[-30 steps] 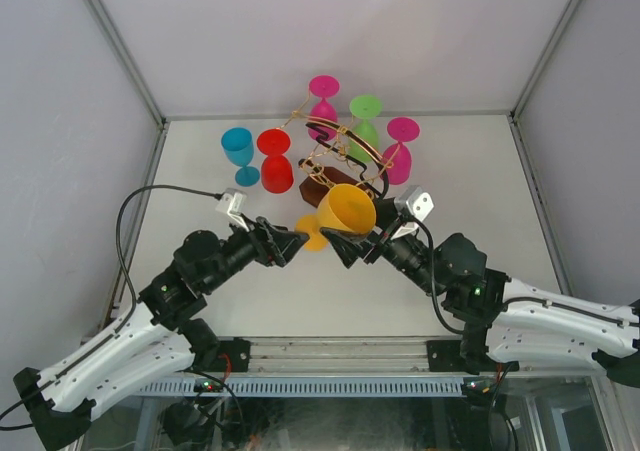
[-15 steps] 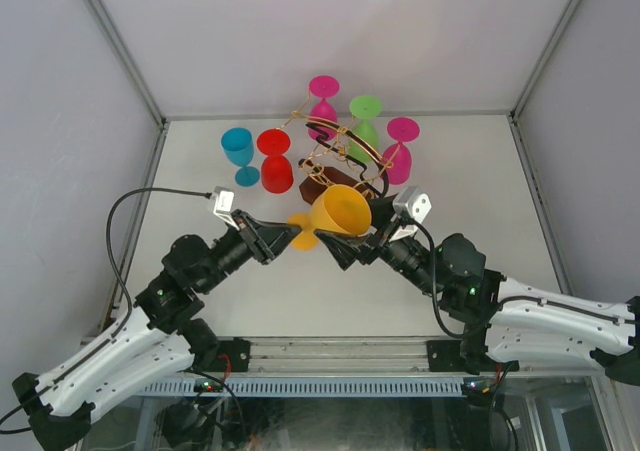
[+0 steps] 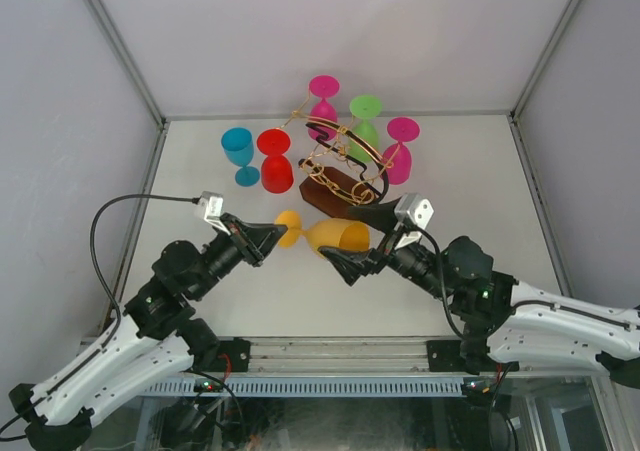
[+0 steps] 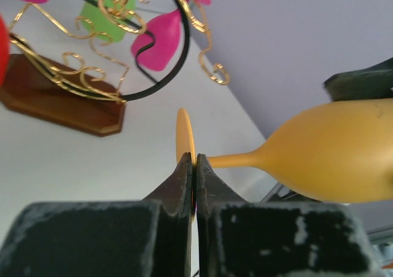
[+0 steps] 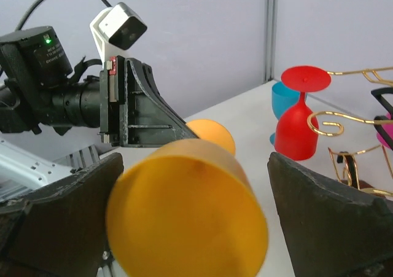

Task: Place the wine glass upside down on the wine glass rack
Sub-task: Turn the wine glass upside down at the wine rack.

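Your left pincer (image 4: 193, 166) is clamped tight on the rim of the foot of the yellow wine glass (image 4: 331, 151); the glass lies on its side, foot to the left and mouth to the right, above the table (image 3: 480, 171) and close to the near side of the wine glass rack (image 3: 335, 193); your right pincer (image 5: 194, 185) stands wide, one finger either side of the bowl, the right-hand finger clear of it.

wine glass (image 4: 331, 151) mouth past the left wrist view's right edge
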Robot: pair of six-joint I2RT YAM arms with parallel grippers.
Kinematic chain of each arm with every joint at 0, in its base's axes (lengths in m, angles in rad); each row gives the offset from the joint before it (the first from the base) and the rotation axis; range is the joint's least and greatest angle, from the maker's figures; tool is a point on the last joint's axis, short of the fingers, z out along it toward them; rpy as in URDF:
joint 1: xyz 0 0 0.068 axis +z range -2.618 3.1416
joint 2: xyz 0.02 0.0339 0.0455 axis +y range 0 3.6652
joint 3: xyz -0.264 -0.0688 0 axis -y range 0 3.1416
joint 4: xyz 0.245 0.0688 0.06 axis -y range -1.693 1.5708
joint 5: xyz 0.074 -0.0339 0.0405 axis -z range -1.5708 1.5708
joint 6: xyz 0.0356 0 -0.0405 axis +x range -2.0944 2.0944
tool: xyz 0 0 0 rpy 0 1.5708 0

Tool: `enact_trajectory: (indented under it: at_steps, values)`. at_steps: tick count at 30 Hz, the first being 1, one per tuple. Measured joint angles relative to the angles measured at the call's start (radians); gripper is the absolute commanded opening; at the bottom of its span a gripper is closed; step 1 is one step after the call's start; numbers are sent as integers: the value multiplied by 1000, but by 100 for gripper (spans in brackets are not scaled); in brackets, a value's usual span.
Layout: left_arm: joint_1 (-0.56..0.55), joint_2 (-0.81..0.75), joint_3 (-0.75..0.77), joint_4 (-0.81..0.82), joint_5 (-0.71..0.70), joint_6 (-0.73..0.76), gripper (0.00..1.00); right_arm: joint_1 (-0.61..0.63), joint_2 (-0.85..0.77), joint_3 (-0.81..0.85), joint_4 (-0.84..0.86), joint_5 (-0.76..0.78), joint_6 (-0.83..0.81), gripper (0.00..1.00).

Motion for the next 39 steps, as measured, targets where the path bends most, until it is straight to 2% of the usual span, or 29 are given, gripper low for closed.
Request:
enact_trajectory:
  at_steps: [12, 21, 29, 39]
  values:
    - [-4, -79, 128, -357, -181, 277, 0, -45, -207, 2, -374, -34, 142, 100]
    - [-4, -33, 233, -557, -233, 532, 0, -165, -230, 73, -647, -113, 98, 100]
    - [-11, 18, 247, -611, -200, 703, 0, -180, -228, 86, -682, -142, -84, 100]
    - [-26, 41, 249, -608, -173, 803, 0, -182, -189, 52, -611, -210, -211, 100]
